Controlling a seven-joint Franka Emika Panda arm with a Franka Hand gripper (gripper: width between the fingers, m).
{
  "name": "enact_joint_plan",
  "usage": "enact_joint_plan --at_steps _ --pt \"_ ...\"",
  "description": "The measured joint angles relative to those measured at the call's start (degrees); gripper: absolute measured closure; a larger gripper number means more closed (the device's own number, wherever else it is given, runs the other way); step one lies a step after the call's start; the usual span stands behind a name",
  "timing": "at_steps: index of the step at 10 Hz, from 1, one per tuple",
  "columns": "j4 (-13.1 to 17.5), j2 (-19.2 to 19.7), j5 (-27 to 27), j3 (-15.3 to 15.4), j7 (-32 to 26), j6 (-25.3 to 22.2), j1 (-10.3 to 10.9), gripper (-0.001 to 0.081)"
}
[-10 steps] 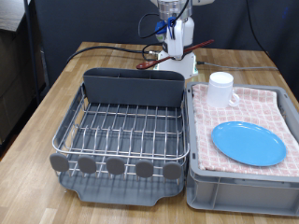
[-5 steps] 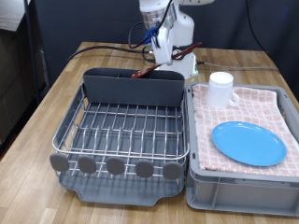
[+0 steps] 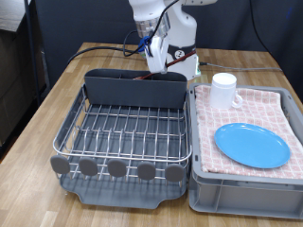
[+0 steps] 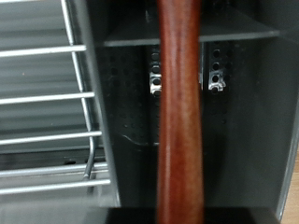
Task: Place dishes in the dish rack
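A wooden counter (image 3: 57, 90) is carrying a rack (image 3: 123, 132) and a cloth-lined bin (image 3: 248, 184), with a dark wall standing behind. The claw (image 3: 156, 59) is hovering over the rack's back compartment, holding the spoon (image 4: 179, 112) at a slant.

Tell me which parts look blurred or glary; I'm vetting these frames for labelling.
Wrist view: wooden spoon soft and out of focus, dish rack wires sharper, compartment dim. Exterior view: evenly lit, claw slightly smeared, mild sheen on the plate.
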Motion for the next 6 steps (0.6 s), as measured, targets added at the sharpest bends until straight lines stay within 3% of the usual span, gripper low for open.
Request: enact_joint_plan --at_steps 3,5,6 --pt "-0.4 0.2 0.0 0.0 0.0 1.4 0.0 0.0708" --pt "-0.4 0.2 -1.0 0.4 0.4 1.5 -0.3 0.0401" --pt "-0.4 0.2 -2.1 1.0 1.0 1.5 -0.7 0.0401"
